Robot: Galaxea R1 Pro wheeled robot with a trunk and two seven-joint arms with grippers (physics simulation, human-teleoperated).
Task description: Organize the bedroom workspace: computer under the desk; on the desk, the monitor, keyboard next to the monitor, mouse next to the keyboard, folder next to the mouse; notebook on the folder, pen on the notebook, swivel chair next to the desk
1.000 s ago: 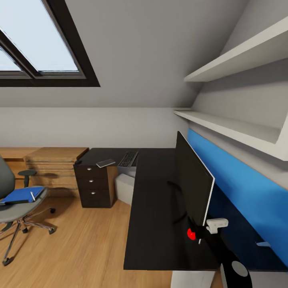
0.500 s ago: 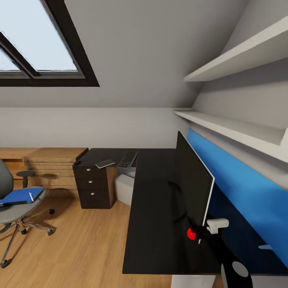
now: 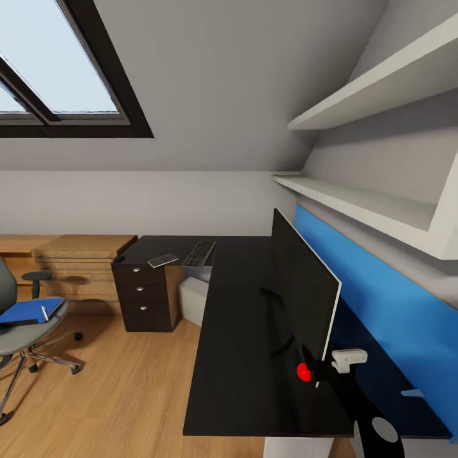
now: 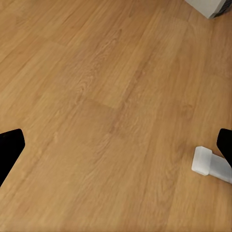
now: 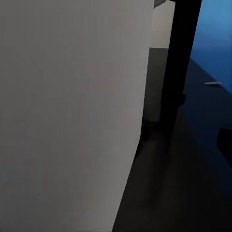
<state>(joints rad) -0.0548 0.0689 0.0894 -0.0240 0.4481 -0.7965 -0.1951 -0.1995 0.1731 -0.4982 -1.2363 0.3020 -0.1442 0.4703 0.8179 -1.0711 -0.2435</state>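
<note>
The monitor (image 3: 302,289) stands on the black desk (image 3: 242,356). My right gripper (image 3: 321,375) is at its near lower edge, open. The monitor's pale back (image 5: 67,116) is close up in the right wrist view, with one fingertip (image 5: 224,145) apart from it and the other hidden. Far along the desk lie the keyboard (image 3: 199,252), the notebook (image 3: 163,259) and the mouse (image 3: 119,259). The computer (image 3: 194,299) sits under the desk. The swivel chair (image 3: 16,334) carries the folder (image 3: 28,310) and the pen (image 3: 44,313). My left gripper (image 4: 116,145) hangs open over the wood floor.
A light wooden drawer chest (image 3: 76,267) stands left of the desk's dark drawers (image 3: 143,296). A blue wall panel (image 3: 388,299) and white shelves (image 3: 356,203) run behind the monitor. A small pale flat thing (image 3: 410,393) lies behind the monitor. Open floor (image 3: 114,394) lies between chair and desk.
The whole picture has slid a little to the left, so the camera has moved. My right gripper stays at the monitor's near edge, and nothing on the desk has shifted.
</note>
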